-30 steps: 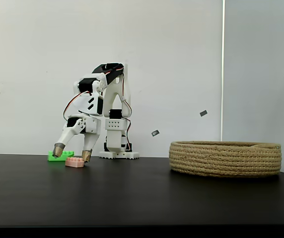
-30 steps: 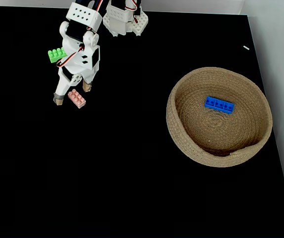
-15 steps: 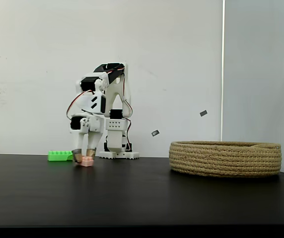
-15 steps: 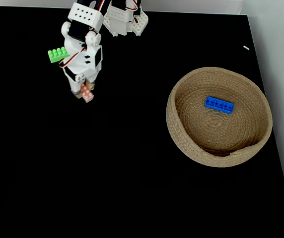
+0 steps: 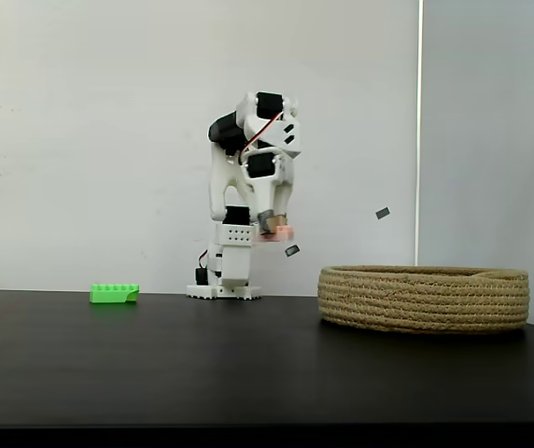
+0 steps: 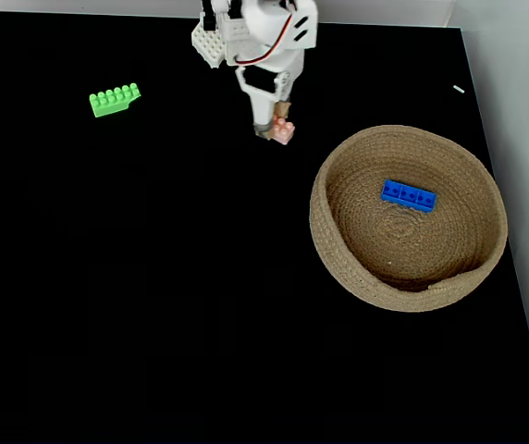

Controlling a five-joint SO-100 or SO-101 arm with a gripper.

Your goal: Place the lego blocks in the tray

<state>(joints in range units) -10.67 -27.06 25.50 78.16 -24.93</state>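
Holding pink brick [image 6: 285, 133], tool [image 6: 276, 129] above black table [image 6: 153, 305]; white wall [image 5: 80, 140] behind.

The tray [image 6: 350, 270] on the right is rough, coiled tan rope. The blue brick [image 6: 408, 195], green brick [image 6: 114, 100] and pink brick [image 6: 284, 132] are smooth, shiny plastic. The black table [image 6: 172, 314] looks smooth and matt.

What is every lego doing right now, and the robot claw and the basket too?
pink brick: held up in the air, not yet over the basket
gripper: jaws shut on the pink brick
green brick: lying on the table, untouched
blue brick: lying inside the basket
basket: sitting on the table, holding one brick
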